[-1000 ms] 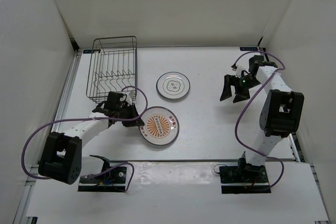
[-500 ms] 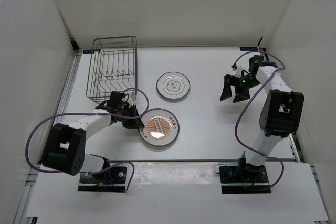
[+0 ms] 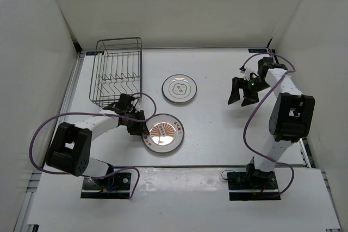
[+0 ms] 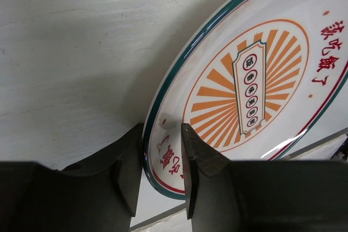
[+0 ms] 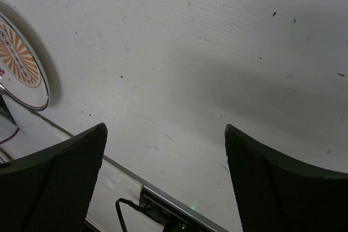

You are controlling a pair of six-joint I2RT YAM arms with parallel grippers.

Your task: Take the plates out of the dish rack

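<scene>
While the dish rack point(image 3: 119, 39) stands at the far left of the table point(image 3: 217, 134), two plates lie flat on the tabletop outside it. A white plate with grey rings point(image 3: 180, 89) sits just to the right of the rack's near end, close beside the wire wall but not touching it. The plate with the orange-brown sunburst centre point(image 3: 165, 132) lies off the rack's near right corner, closer to the arm bases than the rack is.

Reaching along the rack's near side, the left gripper point(image 3: 140, 127) meets the rim of the sunburst plate on the side that faces the rack. Seen from the left wrist, its two dark fingers point(image 4: 128, 167) stand a little apart with the green-edged rim passing between them; one finger is outside the rim and one over the plate's face, and no pinch shows.

Far to the right of the rack, the right gripper point(image 3: 242, 97) hangs above bare table with its jaws spread wide and nothing between them.
</scene>
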